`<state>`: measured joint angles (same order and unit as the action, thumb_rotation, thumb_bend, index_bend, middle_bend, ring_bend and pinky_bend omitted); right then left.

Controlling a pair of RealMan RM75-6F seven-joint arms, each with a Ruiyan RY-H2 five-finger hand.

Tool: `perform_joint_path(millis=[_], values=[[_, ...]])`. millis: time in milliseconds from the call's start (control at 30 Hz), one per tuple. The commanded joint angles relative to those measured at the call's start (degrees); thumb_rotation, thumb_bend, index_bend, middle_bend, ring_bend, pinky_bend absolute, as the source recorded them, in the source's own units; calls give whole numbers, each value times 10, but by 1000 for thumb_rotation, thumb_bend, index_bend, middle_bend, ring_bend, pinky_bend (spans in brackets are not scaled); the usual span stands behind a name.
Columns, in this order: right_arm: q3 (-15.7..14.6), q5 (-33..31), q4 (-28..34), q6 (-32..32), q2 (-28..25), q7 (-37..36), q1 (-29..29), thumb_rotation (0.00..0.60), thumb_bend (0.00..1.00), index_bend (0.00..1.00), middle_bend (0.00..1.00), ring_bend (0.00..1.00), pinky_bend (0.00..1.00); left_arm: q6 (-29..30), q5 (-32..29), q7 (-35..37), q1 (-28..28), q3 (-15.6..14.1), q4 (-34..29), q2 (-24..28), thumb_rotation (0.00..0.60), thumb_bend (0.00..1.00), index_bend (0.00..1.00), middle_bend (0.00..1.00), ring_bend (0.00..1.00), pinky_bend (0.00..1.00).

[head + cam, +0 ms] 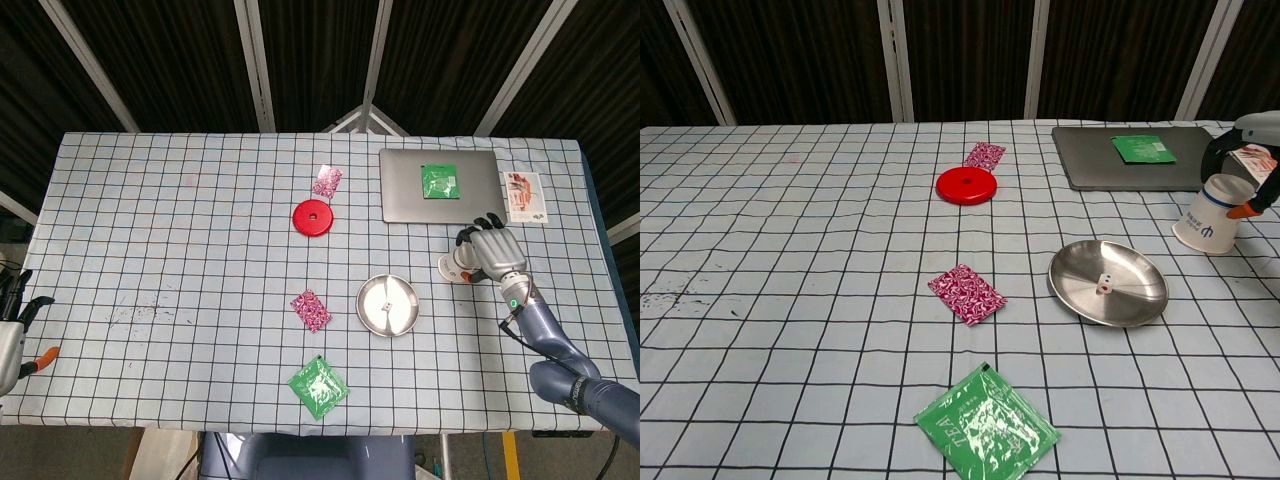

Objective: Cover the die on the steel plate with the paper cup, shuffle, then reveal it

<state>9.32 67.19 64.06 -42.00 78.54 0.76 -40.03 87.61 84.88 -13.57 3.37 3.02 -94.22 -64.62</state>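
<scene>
The steel plate (388, 306) (1108, 283) lies right of the table's middle with a small white die (386, 306) (1103, 287) on it. The white paper cup (454, 267) (1211, 214) stands upside down, slightly tilted, to the right of the plate and beyond it. My right hand (494, 251) (1247, 160) is over the cup, dark fingers curled round its far side and the orange thumb tip against its right side. At the table's left edge my left hand (12, 335) hangs with fingers apart, holding nothing; the chest view does not show it.
A grey laptop-like slab (438, 186) (1126, 157) with a green packet on it lies behind the cup. A picture card (524, 196) lies right of the slab. A red disc (312, 217), two pink packets (311, 310) (327, 181) and a green tea packet (318, 387) lie around the middle.
</scene>
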Motion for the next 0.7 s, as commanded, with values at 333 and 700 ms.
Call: perform_joint_path(millis=[333,700], values=[[0,2,8,-4,-12,2,2,600,236,402,384,149,0,-2,1,0,1,-1,0,0,600,233,290,0,0,128],[-3,-1,7,1,-14,6,2,600,248,414,397,155,0,-6,2,-1,3,-3,-1,0,600,233,297,0,0,128]])
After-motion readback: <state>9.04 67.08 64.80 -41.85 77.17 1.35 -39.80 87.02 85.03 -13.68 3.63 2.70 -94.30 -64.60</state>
